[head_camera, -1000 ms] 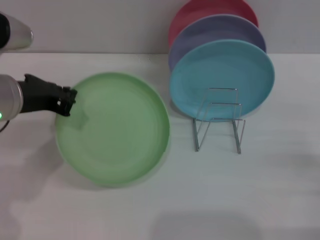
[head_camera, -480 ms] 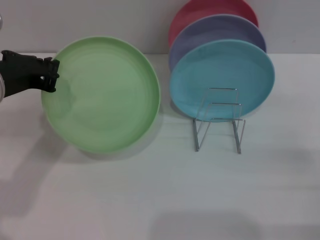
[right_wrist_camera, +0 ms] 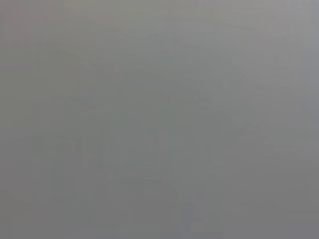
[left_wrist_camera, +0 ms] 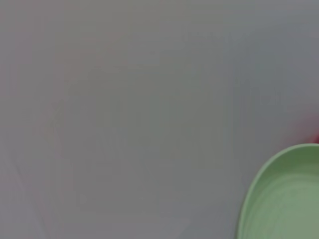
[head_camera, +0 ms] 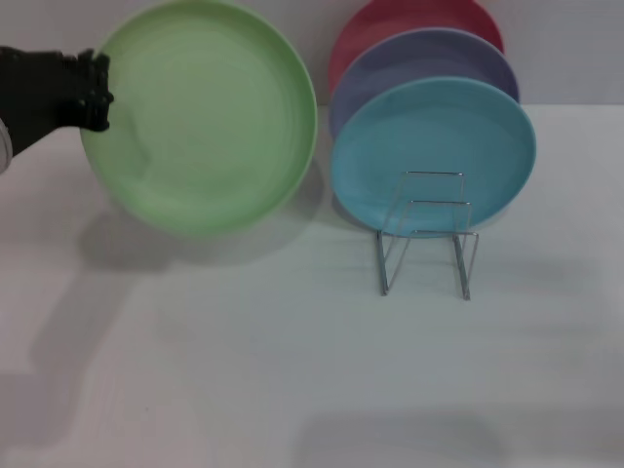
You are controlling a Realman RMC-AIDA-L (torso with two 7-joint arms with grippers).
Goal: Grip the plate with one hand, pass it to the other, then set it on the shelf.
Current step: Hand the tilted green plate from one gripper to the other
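Observation:
The light green plate is held in the air at the upper left of the head view, tilted with its face toward me. My left gripper is shut on its left rim. An arc of the plate's rim also shows in the left wrist view. The wire rack stands on the white table to the right, its front slots empty. My right gripper is out of view; its wrist view shows only a plain grey surface.
A turquoise plate, a lavender plate and a red plate stand upright one behind another in the back of the rack. The plate's shadow lies on the table below it.
My left gripper has lifted the green plate off the table, up and to the left, tilting it more upright. The rack and its plates have not moved.

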